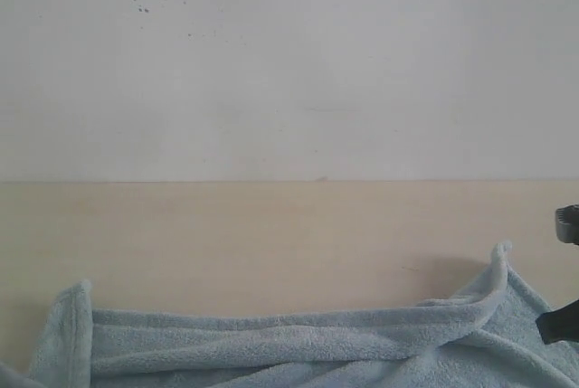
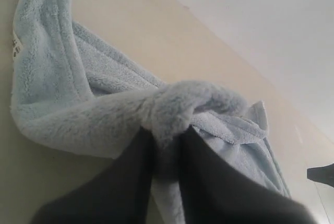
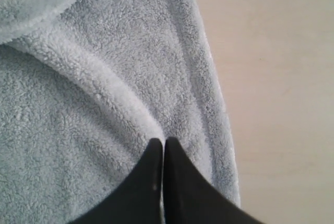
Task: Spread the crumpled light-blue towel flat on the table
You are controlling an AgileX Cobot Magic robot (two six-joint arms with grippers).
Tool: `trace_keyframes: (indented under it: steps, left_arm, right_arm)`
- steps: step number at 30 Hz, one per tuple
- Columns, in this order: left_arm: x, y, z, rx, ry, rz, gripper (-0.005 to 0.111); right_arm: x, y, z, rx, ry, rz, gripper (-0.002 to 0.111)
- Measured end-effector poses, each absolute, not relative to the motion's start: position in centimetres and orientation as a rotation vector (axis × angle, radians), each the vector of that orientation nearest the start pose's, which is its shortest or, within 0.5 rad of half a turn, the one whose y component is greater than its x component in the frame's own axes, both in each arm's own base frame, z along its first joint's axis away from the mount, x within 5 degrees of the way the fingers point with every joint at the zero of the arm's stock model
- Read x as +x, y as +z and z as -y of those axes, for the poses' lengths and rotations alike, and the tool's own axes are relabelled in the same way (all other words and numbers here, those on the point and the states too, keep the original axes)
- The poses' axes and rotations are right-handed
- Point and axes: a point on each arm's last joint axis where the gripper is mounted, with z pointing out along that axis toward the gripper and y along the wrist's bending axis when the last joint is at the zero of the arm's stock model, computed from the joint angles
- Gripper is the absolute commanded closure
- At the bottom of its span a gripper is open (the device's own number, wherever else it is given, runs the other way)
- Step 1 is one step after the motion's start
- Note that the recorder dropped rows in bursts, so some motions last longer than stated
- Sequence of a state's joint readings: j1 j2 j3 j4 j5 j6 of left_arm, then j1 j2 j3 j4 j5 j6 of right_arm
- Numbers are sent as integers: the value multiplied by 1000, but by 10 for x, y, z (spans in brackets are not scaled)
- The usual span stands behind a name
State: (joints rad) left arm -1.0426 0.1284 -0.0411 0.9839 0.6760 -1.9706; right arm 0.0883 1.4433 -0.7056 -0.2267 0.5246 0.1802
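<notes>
The white wall filled the upper half of the exterior view and carried a few dark specks near its top. Below it the pale beige worktop ran the full width and lay bare from the wall down to the cloth. The light-blue towel lay crumpled along the near edge of the worktop, reaching almost from one side of that view to the other. A long rolled fold ran across it, one corner stood up on the left, and another peaked on the right. The left end effector was out of the exterior view. Its own camera showed its two dark fingers clamped on a thick bunch of towel, with the rest of the cloth trailing away over the worktop towards the wall. The right end effector showed as a dark shape at the right edge of the exterior view, over the towel's right end. In its wrist view its fingers were pressed together at the end of a raised ridge of towel, pinching the cloth close beside the hemmed edge, with bare worktop just beyond that hem. A small white label sat on the towel's border, well apart from the left grip.
</notes>
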Motion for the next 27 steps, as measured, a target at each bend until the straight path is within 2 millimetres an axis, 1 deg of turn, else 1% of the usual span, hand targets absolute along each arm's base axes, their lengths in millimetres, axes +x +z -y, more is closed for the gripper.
trace_keyframes:
  steps: [2,4,8,11,15,17,20,22,24,27]
  left_arm:
    - [64,187,16,-429,-873,-1986,63]
    - [64,187,17,-447,-885,-1993,58]
    - [64,187,16,-457,-890,-1986,58]
    - [66,192,16,-441,-899,-1931,58]
    - [68,207,15,-390,-900,-1837,60]
    - [69,210,13,-394,-879,-1819,61]
    - [72,209,14,-385,-823,-1829,61]
    - [74,209,18,-345,-782,-1849,61]
    - [77,209,24,-308,-742,-1884,61]
    - [83,216,34,-248,-676,-1918,61]
  right_arm:
    - [250,190,-12,-114,-138,-2738,108]
    - [249,189,-11,-114,-142,-2749,108]
    - [248,189,-11,-113,-145,-2758,108]
    - [247,188,-11,-117,-145,-2762,108]
    - [248,188,-11,-122,-140,-2753,108]
    - [250,189,-12,-116,-126,-2731,108]
    - [253,190,-14,-98,-94,-2690,108]
    - [255,191,-15,-99,-83,-2666,108]
    - [256,192,-16,-102,-73,-2650,108]
    - [257,192,-17,-104,-54,-2636,108]
